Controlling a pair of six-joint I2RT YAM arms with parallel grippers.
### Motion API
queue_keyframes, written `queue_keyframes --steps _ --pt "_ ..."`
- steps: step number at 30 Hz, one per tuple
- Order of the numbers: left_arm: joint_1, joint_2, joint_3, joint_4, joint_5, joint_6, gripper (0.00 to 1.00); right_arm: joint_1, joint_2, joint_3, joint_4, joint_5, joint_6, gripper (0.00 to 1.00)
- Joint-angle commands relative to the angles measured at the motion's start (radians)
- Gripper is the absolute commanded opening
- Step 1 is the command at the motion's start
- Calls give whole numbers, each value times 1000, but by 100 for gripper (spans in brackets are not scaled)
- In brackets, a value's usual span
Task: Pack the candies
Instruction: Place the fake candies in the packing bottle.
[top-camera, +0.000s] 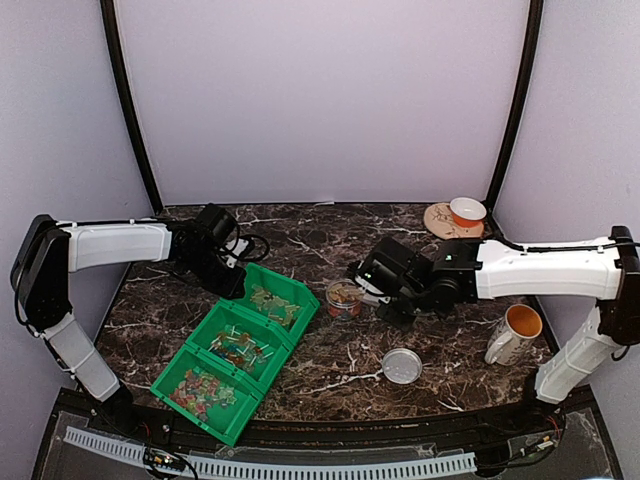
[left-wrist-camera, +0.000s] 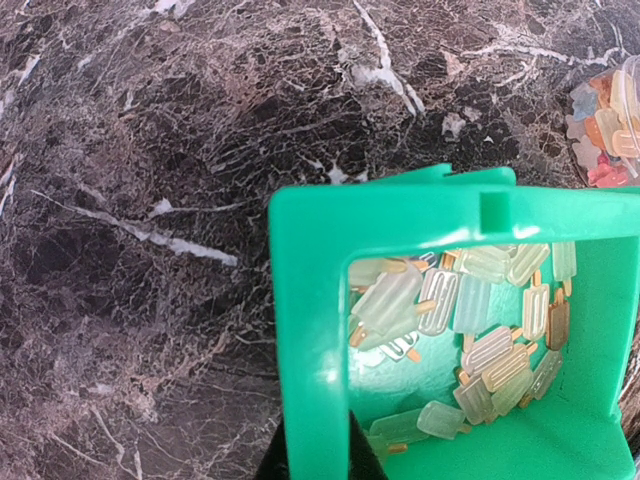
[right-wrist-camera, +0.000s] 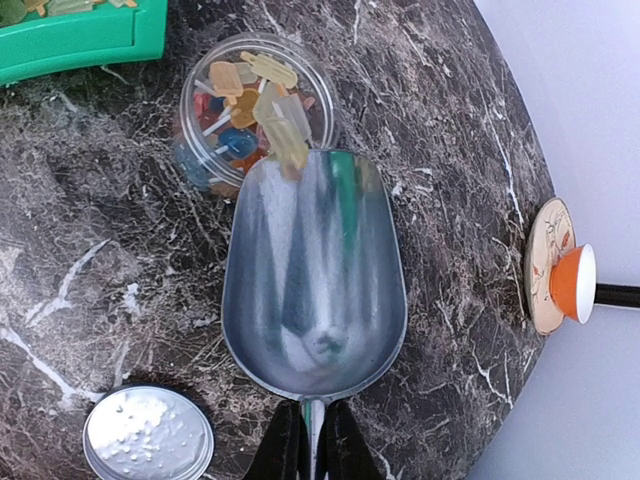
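- My scoop (right-wrist-camera: 315, 270): silvery, mirror-bright.
- My bin (left-wrist-camera: 310, 330): bright green.
- The candies (right-wrist-camera: 250, 100): red, orange, blue, pale yellow (those in my bin paler, greenish-yellow).
- The table (top-camera: 330, 370): dark brown marble, white veins.
- The mug (top-camera: 505, 345): white, orange inside.

The dark marbled bench (top-camera: 330, 240) carries three green bins (top-camera: 240, 350) in a diagonal row at left, a clear jar (top-camera: 343, 297) beside them, a grey lid (top-camera: 402, 365), a mug (top-camera: 513, 334) and a far saucer (top-camera: 437, 218).

Shiny metal scoop (right-wrist-camera: 315, 280), glossy green plastic bin (left-wrist-camera: 310, 330), translucent candies (left-wrist-camera: 480, 310), polished dark marble table (left-wrist-camera: 150, 200)
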Motion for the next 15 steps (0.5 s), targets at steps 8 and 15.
queue_keyframes --steps 8,15 --pt "-2 -40 34 0 -2 -3 0 50 7 51 -8 17 -48 0" --pt "-2 -43 35 -2 -4 -2 0 55 -5 58 10 81 -55 0"
